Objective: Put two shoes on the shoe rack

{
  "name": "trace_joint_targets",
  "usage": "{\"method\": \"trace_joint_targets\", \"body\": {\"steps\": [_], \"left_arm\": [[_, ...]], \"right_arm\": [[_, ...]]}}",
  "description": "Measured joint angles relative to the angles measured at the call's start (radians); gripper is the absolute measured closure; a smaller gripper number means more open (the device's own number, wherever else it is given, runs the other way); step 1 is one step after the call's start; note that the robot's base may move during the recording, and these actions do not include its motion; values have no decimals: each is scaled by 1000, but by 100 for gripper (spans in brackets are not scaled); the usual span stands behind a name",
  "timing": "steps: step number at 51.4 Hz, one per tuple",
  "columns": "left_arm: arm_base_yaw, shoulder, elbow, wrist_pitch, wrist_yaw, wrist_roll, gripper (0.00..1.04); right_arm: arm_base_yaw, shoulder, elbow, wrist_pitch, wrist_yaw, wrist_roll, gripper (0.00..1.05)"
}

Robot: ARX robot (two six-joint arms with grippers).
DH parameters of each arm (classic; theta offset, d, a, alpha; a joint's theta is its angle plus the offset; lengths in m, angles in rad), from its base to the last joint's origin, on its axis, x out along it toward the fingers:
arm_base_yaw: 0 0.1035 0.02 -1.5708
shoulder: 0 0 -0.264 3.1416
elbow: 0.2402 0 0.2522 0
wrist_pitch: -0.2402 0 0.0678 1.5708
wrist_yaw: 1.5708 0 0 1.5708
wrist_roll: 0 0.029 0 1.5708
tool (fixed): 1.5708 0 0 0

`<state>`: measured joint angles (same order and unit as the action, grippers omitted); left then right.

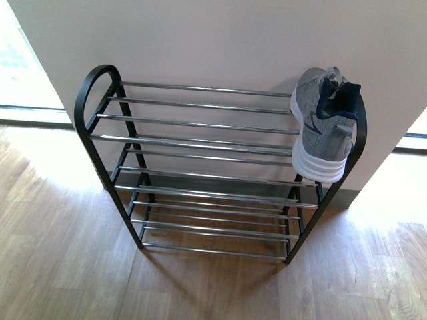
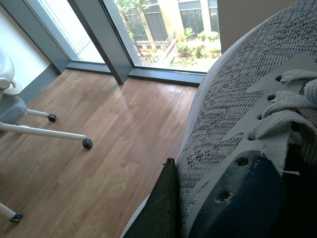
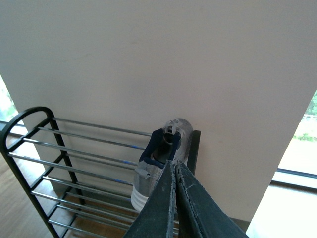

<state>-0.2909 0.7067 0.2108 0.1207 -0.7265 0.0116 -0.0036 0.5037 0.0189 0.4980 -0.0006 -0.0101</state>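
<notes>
The shoe rack [image 1: 193, 143], a black frame with chrome rods, stands against a white wall. One grey sneaker [image 1: 323, 130] with a white sole rests on its top shelf at the right end, heel toward me. Neither arm shows in the front view. My left gripper [image 2: 185, 186] is shut on a second grey sneaker [image 2: 237, 109], which fills the right part of the left wrist view; one dark finger [image 2: 161, 208] presses its side and the other is hidden. My right gripper [image 3: 173, 166] is shut and empty, in front of the rack [image 3: 74, 153] and the shelved sneaker [image 3: 156, 171].
A white wall [image 1: 213, 40] backs the rack, with bright windows on both sides. The floor is wood planks [image 1: 67, 267]. In the left wrist view, a wheeled office chair [image 2: 29, 129] stands on the floor near tall windows [image 2: 168, 29].
</notes>
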Motion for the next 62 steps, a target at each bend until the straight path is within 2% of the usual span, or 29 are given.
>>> {"method": "trace_joint_targets", "body": {"steps": [23, 42, 47, 62], "left_arm": [[0, 0, 0, 0, 1, 0, 103], [0, 0, 0, 0, 0, 0, 103], [0, 0, 0, 0, 1, 0, 103], [0, 0, 0, 0, -2, 0, 103]], "right_arm": [[1, -223, 0, -216, 0, 0, 103], [2, -330, 0, -323, 0, 0, 103], [2, -465, 0, -484, 1, 0, 103], [2, -497, 0, -495, 1, 0, 103]]}}
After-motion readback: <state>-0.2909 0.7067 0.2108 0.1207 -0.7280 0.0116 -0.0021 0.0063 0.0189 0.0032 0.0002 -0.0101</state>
